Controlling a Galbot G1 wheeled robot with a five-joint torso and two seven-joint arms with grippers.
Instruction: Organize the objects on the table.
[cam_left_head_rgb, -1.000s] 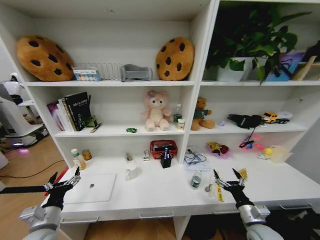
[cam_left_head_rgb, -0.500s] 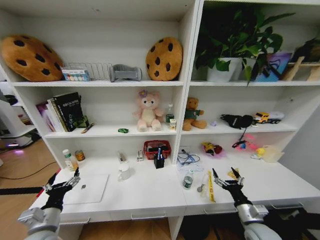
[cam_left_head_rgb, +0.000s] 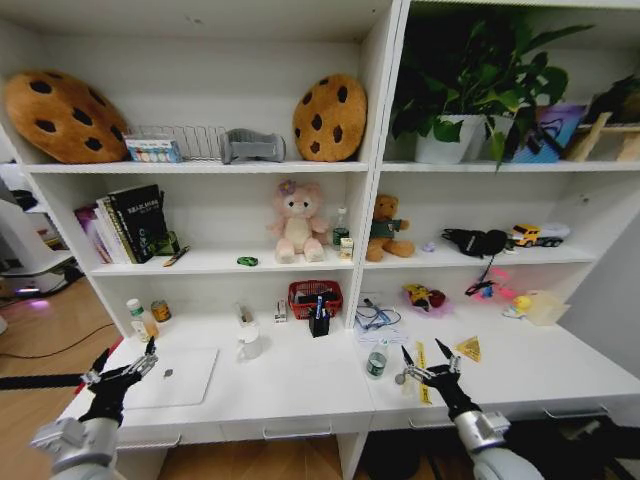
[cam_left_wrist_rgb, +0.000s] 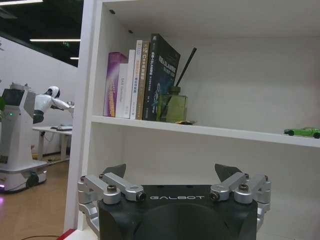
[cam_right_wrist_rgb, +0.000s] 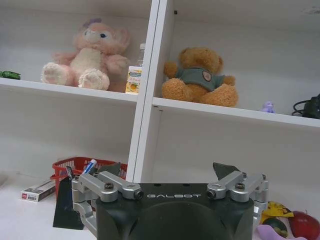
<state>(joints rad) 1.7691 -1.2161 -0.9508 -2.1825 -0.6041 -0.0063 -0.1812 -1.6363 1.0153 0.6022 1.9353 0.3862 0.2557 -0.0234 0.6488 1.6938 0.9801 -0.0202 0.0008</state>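
A slim silver laptop (cam_left_head_rgb: 178, 377) lies closed on the left of the white table (cam_left_head_rgb: 300, 390). My left gripper (cam_left_head_rgb: 125, 358) hovers open over the laptop's left edge; in the left wrist view this gripper (cam_left_wrist_rgb: 171, 170) faces the bookshelf. A small green-labelled bottle (cam_left_head_rgb: 376, 364) stands mid-table. Just right of it my right gripper (cam_left_head_rgb: 424, 355) is open above a yellow strip (cam_left_head_rgb: 421, 357), and the right wrist view has that gripper (cam_right_wrist_rgb: 169, 169) empty. A tiny green toy car (cam_left_head_rgb: 247, 261) sits on the lower shelf. A blue pen (cam_left_head_rgb: 318, 304) stands in a black holder.
A white mug (cam_left_head_rgb: 247, 344), red basket (cam_left_head_rgb: 314, 296), two bottles (cam_left_head_rgb: 140, 319) and a cable bundle (cam_left_head_rgb: 377, 317) stand at the table's back. Books (cam_left_head_rgb: 130, 224), plush toys (cam_left_head_rgb: 296, 224) and cookie cushions (cam_left_head_rgb: 328, 117) fill the shelves. A yellow triangle (cam_left_head_rgb: 468, 348) lies right.
The camera shifted a second ago, then held still. My right gripper has moved left, closer to the green-labelled bottle. The left gripper has barely moved.
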